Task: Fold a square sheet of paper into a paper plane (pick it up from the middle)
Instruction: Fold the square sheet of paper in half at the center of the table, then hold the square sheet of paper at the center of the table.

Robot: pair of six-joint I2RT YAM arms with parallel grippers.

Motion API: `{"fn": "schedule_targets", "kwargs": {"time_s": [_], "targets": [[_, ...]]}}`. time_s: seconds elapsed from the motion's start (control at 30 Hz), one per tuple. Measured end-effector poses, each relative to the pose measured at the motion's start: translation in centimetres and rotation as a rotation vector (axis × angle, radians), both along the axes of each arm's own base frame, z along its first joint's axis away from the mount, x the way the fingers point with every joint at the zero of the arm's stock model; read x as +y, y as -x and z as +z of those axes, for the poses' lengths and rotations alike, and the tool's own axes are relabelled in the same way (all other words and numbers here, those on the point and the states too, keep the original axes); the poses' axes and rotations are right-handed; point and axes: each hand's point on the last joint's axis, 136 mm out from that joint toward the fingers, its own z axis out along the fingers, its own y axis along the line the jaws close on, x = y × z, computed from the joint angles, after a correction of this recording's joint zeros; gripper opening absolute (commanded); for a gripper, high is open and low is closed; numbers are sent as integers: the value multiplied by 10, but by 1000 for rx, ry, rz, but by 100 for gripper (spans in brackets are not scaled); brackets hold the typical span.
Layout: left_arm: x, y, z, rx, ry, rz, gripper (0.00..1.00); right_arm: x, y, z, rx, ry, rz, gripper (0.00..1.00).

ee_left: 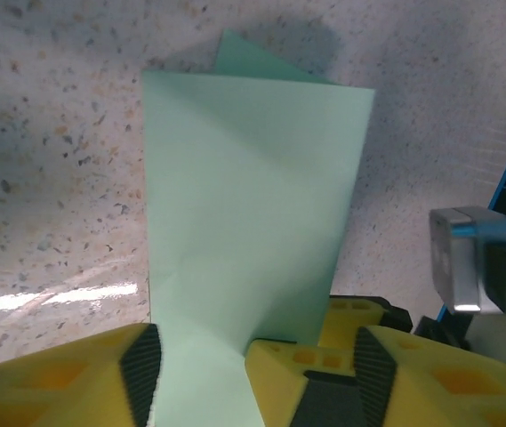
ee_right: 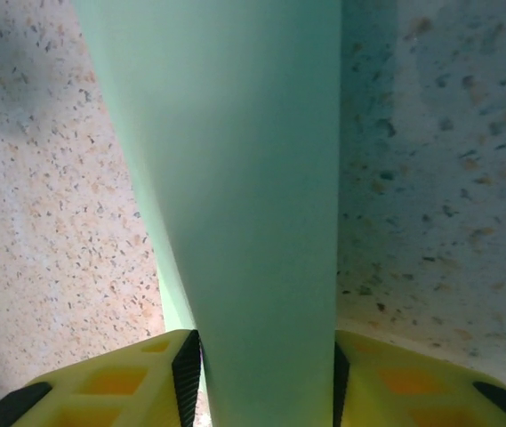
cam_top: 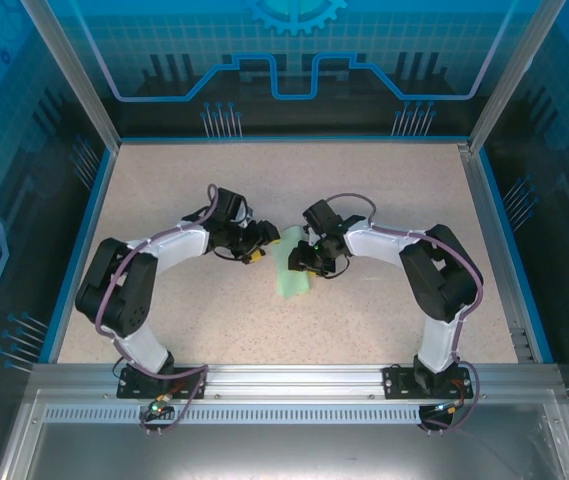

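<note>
Left end effector (ee_left: 257, 356): yellow fingers (ee_left: 66, 378) apart, straddling the near end of the square sheet of paper (ee_left: 253, 196). One black pad sits at the paper's edge and the other stands clear of it, so nothing is clamped. A further yellow block sits in the same gap at the paper's other edge; cannot tell what it belongs to.

Right end effector (ee_right: 261, 374): fingers apart, with a green band of paper filling the whole gap and touching both black pads (ee_right: 187, 374). Pinched or merely lying between them, cannot tell.

Sheet: pale mint green, folded into a long narrow shape. In the left wrist view the corner of one layer peeks past the far edge. It lies on the speckled bench (cam_top: 164, 190) about mid-bench, long axis running away from the arm bases.

Overhead: both end effectors meet at the sheet's far half, one on each side. The near end of the sheet lies free on the bench.
</note>
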Motion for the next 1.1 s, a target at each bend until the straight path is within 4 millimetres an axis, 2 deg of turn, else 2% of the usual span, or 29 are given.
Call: {"fn": "schedule_targets", "kwargs": {"time_s": [0.23, 0.6, 0.9, 1.1], "targets": [[-12, 0, -21, 46, 8, -24, 35, -5, 0, -3, 0, 27, -8, 46], [-23, -14, -38, 70, -2, -38, 21, -10, 4, -5, 16, 53, -12, 46], [-23, -10, -54, 129, -39, -59, 18, -12, 4, -4, 12, 71, -2, 55], [-23, -8, -56, 144, -53, -76, 18, -12, -14, 13, -77, 109, 52, 61]]}}
